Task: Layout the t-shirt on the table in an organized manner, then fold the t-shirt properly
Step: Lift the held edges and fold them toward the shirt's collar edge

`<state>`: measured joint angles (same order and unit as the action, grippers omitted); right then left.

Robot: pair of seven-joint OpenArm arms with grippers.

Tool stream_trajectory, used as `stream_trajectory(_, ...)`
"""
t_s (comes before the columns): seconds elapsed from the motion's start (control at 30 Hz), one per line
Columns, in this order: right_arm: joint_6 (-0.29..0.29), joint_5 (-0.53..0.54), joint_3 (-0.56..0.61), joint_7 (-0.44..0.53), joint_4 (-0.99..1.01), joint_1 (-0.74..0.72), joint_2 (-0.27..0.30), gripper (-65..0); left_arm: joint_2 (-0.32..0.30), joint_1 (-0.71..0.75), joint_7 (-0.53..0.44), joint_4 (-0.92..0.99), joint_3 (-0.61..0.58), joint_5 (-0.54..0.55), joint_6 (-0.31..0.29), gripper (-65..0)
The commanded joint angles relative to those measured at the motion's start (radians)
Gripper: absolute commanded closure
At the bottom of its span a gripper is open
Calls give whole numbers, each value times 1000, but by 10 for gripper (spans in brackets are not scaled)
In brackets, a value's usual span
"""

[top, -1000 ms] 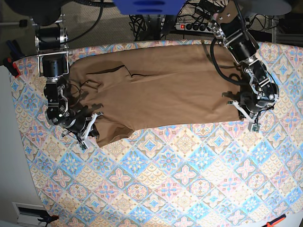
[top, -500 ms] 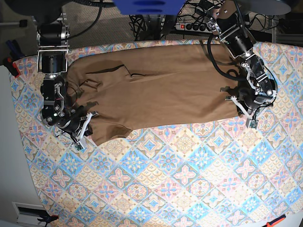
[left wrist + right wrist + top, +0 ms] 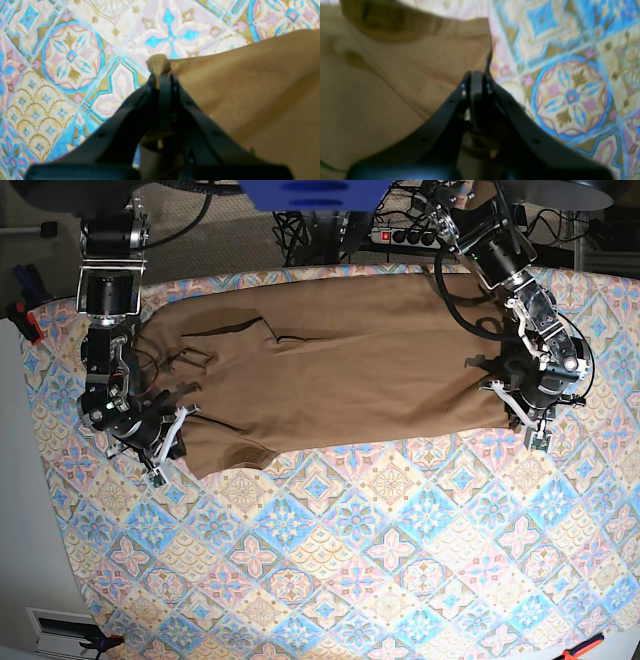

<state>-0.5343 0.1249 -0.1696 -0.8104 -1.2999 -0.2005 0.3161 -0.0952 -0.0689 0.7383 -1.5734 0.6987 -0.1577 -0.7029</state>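
Note:
The tan-brown t-shirt (image 3: 340, 370) lies spread lengthwise along the far half of the table (image 3: 350, 560), with some wrinkles near its left end. In the base view my left gripper (image 3: 512, 410) sits at the shirt's near right corner. The left wrist view shows that gripper (image 3: 161, 76) shut on a bunched corner of the shirt (image 3: 262, 87), just over the patterned cloth (image 3: 72, 55). My right gripper (image 3: 178, 432) is at the shirt's near left end. Seen from the right wrist, it (image 3: 476, 75) is shut on the shirt's edge (image 3: 382, 87), beside bare table (image 3: 570, 97).
A power strip (image 3: 405, 237) and tangled cables lie just beyond the table's far edge. Red clamps grip the table at the left (image 3: 28, 320) and the near right corner (image 3: 585, 648). The patterned cloth fills the near half of the view.
Both grippers have risen a little. The shirt's near edge and its left end have been drawn along with them.

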Motion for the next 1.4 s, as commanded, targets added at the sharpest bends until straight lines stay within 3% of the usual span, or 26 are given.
stream_trajectory(0.0,0,19,-8,38,-42,-32,15,0,-10,-7,-15,-22,0,11,5,0)
stream_trajectory(0.23,1,19,-124,29,-137,29,15,0,-15,11,-16,-23,2,11,5,0)
stream_trajectory(0.37,1,19,-137,-22,-165,31,15,0,-16,33,-18,-38,2,11,5,0)
stream_trajectory(0.53,1,19,-158,-23,-220,101,15,0,-7,79,-18,-144,-3,11,5,0)
stream_trajectory(0.87,1,20,-221,-25,-286,198,10,0,-2,111,-16,-149,0,10,5,0)
stream_trajectory(1.37,1,20,-281,-25,-401,313,-50,0,-8,136,-15,-187,2,0,5,0)
